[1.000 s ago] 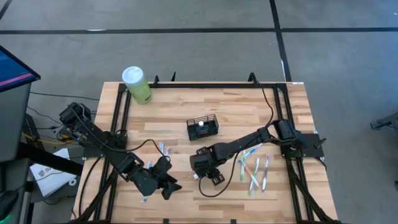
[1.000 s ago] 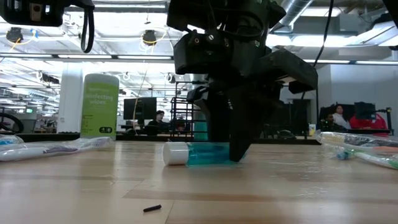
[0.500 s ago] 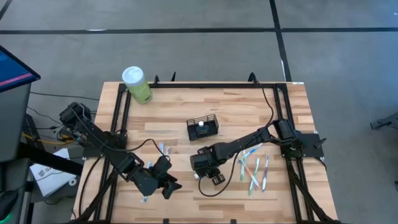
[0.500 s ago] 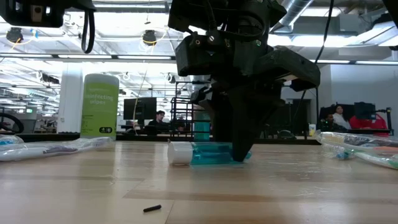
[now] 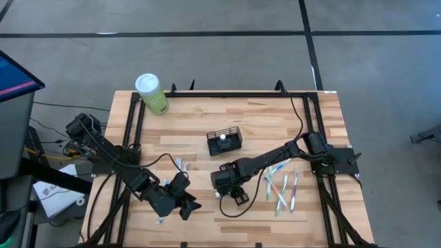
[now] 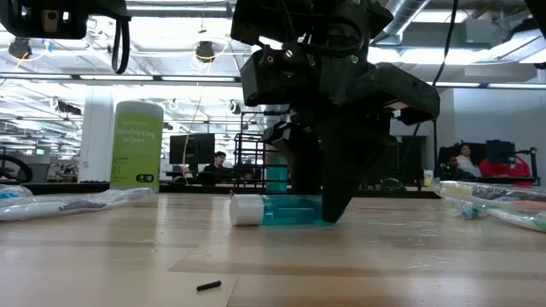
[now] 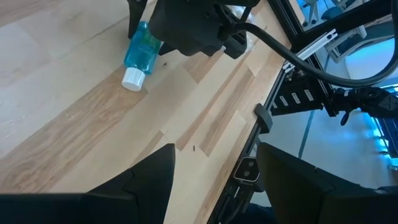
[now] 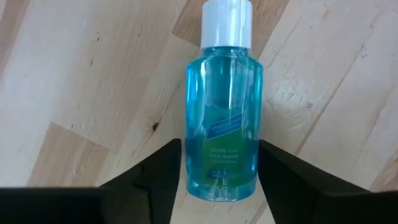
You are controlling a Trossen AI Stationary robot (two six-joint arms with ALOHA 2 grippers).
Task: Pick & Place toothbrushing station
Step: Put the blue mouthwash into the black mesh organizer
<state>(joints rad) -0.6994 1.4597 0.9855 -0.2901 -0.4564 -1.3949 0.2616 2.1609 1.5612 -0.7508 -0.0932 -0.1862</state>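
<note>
- The toothbrushing station (image 5: 224, 141) is a small black wire basket. It stands near the middle of the wooden table (image 5: 262, 117), with something white inside it.
- The right gripper (image 5: 238, 197) is low over the table, nearer the front edge than the basket. It is not touching the basket; bare wood lies between them.
- The right fingers (image 8: 158, 177) are spread apart. A small blue bottle (image 8: 224, 127) with a white cap lies on its side between them.
- In the right wrist view, one dark finger is just beside each side of the bottle. I cannot tell if they touch it.
- In the low view, the bottle (image 6: 277, 211) lies flat on the table and the right gripper (image 6: 328, 205) comes down over its blue end. The white cap pokes out to one side.
- The left gripper (image 5: 185, 205) is at the front left of the table, well apart from the basket. Its fingers (image 7: 149, 180) are about half open and hold nothing.
- In the left wrist view, the blue bottle (image 7: 140, 53) shows farther off, under the right arm.
- A green canister (image 5: 151, 93) with a white lid stands at the back left corner of the table.
- Some toothbrushes (image 5: 284, 189) lie in a bunch on the right side of the table. A few more wrapped ones (image 5: 181, 165) lie near the left arm.
- People (image 6: 465, 159) sit far off in the room behind the table.
</note>
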